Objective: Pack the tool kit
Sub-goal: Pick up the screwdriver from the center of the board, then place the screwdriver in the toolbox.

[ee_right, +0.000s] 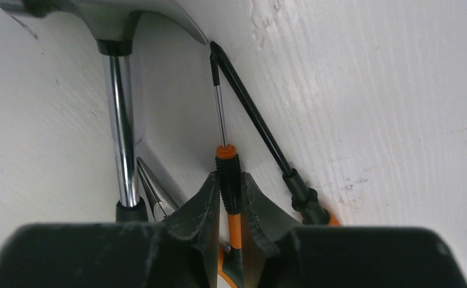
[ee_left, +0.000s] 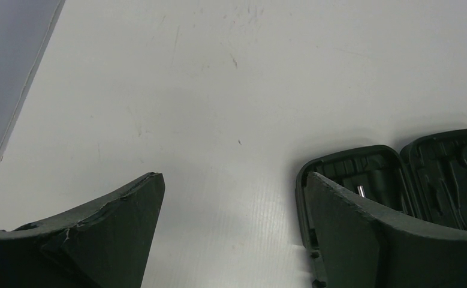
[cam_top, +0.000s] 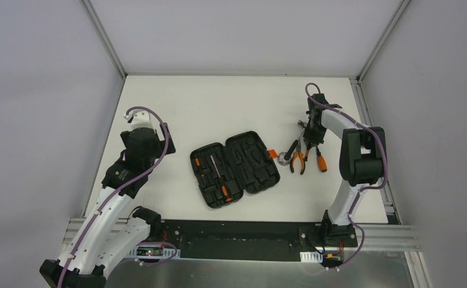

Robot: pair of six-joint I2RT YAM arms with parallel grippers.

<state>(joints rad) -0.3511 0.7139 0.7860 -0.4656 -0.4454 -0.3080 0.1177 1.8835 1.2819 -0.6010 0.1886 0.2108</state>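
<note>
You are viewing a white table [cam_top: 219, 102] that is carrying everything in the work area. The left arm [cam_top: 129, 180] is reaching along the table's left side. The right arm [cam_top: 355, 157] is bending over its far right part.

The case [cam_top: 235, 170] is lying open and flat near the middle of the table, between the 2 arms and turned at a slant. Its left half is holding several orange-and-black tools in moulded slots. The orange latch [cam_top: 272, 154] is sticking out from the right half, toward the loose tools [cam_top: 303, 161] lying together just right of the case.

The left gripper [ee_left: 234, 180] is hanging over bare table with its 2 fingers spread wide apart. In the left wrist view, the case's left end is showing behind the right finger.

The right gripper [ee_right: 226, 180] is sitting among the loose tools. Its 2 fingers are pinching the black grip of a small screwdriver [ee_right: 225, 151], just below the orange collar. The thin shaft is pointing away from the wrist. You cannot tell whether this tool is resting on the table.

In the right wrist view, the hammer [ee_right: 121, 120] is lying just left of it. A second screwdriver [ee_right: 252, 111] is slanting in from the right, with the 2 tips nearly meeting. The pointed nose of the pliers [ee_right: 151, 195] is showing between the hammer's shaft and the left finger.
</note>
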